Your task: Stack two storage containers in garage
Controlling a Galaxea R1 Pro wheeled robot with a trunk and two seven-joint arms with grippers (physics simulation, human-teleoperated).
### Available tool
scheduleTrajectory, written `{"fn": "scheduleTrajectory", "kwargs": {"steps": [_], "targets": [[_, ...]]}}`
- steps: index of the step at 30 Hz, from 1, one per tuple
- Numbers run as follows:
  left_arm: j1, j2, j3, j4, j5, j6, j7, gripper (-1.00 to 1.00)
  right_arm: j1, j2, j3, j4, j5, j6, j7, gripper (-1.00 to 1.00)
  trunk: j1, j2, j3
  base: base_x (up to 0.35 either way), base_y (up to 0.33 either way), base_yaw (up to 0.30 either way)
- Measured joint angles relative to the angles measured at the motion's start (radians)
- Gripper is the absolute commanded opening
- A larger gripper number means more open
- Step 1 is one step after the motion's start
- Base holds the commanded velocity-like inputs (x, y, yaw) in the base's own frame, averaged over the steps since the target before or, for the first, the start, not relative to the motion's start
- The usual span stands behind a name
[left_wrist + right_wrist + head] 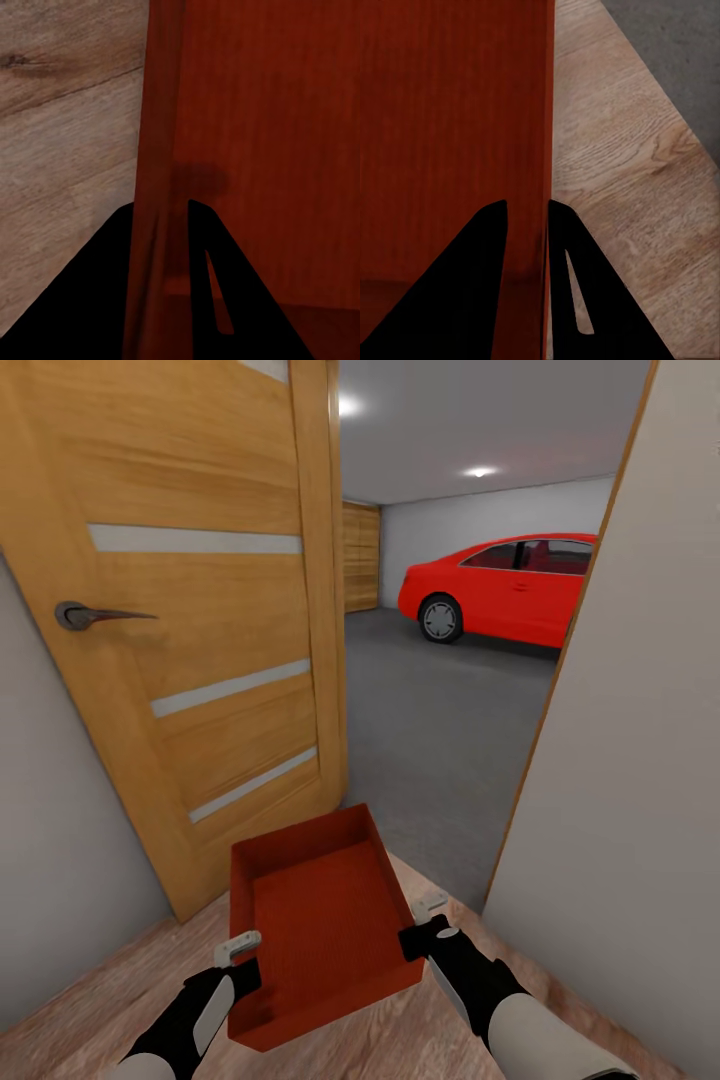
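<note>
The bin hangs between both claws at the doorway, its long axis pointing toward 12 o'clock into the garage. The left claw pinches its 9 o'clock wall, the right claw its 3 o'clock wall. The concrete floor lies straight ahead.

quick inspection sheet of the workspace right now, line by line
surface: light wood-plank floor underfoot; grey concrete floor starts just past the doorway
job's things: one orange-red storage container held above the wood planks, open side up, nothing inside; the second container nothing seen
clutter: nothing seen
grippers: left gripper clamped on the container's left wall, right gripper clamped on its right wall; each wrist view shows the wall between the fingers
cables: nothing seen
surroundings: open wooden door with glass slats at left, white wall at right, red car and ceiling spotlights in the garage ahead
</note>
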Motion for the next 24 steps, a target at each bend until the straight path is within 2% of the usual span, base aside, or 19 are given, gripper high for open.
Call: {"fn": "scheduleTrajectory", "kwargs": {"steps": [17,24], "targets": [[0.000,0.000,0.000,0.000,-0.001,-0.001,0.000,-1.00,0.000,0.001,-0.001,0.000,0.002,0.000,0.000,-1.00,0.000,0.000,0.000,-0.006,0.000,-0.001],[0.000,0.000,0.000,0.001,-0.001,-0.002,0.000,-1.00,0.000,0.001,-0.002,-0.001,0.004,0.000,0.001,-1.00,0.000,0.000,0.002,0.000,0.000,-0.180]]}}
